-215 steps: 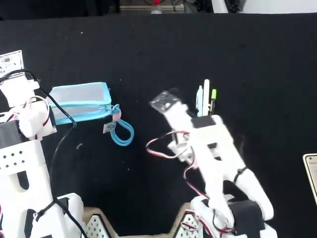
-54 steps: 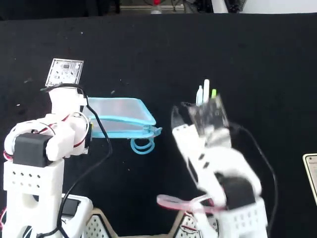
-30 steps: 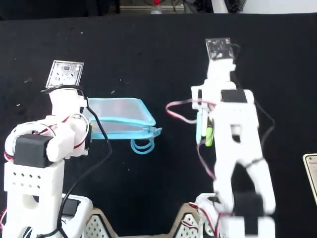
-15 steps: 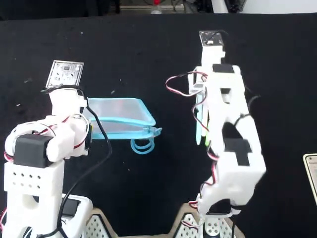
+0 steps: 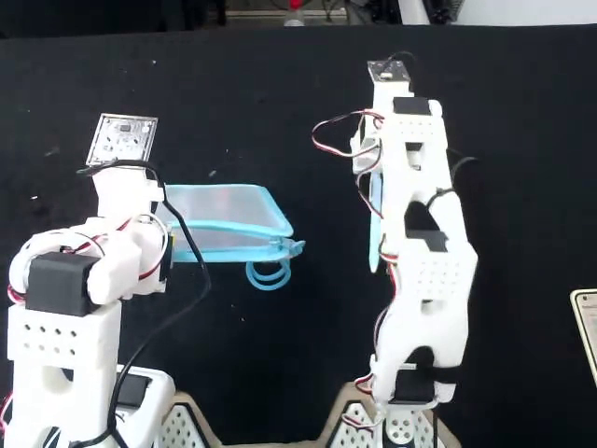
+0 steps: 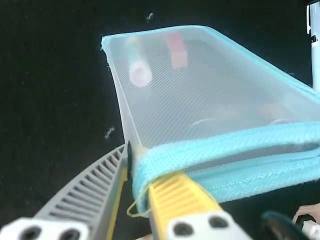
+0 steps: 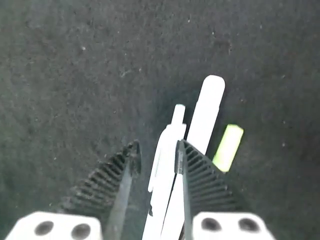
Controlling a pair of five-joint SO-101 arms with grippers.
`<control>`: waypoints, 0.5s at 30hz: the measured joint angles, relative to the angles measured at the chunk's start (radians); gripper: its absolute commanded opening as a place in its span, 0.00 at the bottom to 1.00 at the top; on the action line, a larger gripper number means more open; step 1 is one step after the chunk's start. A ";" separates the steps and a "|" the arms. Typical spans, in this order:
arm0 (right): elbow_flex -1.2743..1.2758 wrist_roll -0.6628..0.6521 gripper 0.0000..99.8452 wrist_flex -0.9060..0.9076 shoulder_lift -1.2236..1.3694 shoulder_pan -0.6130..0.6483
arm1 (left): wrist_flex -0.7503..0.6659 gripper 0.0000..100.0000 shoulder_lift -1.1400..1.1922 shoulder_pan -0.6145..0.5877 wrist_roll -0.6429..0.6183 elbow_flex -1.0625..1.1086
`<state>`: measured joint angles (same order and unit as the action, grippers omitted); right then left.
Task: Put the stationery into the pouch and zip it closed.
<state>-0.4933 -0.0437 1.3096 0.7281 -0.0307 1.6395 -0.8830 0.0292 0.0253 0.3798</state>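
Observation:
A clear pouch [image 5: 224,213] with turquoise trim lies left of centre, its strap loop [image 5: 266,273] in front. My left gripper [image 5: 160,213] is shut on the pouch's left end; in the left wrist view the left gripper [image 6: 132,162] pinches the turquoise zipper band of the pouch [image 6: 200,100], which holds a few small items. My right arm stretches over the pens, where a pale blue pen [image 5: 376,229] shows beside it. In the right wrist view the right gripper [image 7: 156,150] stands open astride the pale blue pen [image 7: 167,145], with a white pen [image 7: 205,107] and a green-capped pen [image 7: 228,145] alongside.
Black cloth covers the table [image 5: 233,103]. A phone [image 5: 586,322] lies at the right edge. A small board [image 5: 121,138] sits on top of the left arm. Open cloth lies between the pouch and the pens.
The right arm swung up from the front and stretched out over the pens, its gripper now down around the pale blue pen. The pouch sits further right than at first; the left arm moved it there.

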 measured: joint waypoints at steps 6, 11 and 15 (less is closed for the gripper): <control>-0.149 0.000 0.12 0.046 0.137 0.000 | 0.000 0.03 0.000 0.000 0.000 0.000; -0.276 0.000 0.08 0.120 0.210 0.000 | 0.000 0.03 0.000 0.000 0.000 0.000; -0.362 0.000 0.01 0.195 0.258 -0.002 | 0.000 0.03 0.000 0.000 0.000 0.000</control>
<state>-0.8554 -0.0437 1.5044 0.9858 -0.0322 1.6395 -0.8830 0.0292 0.0253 0.3798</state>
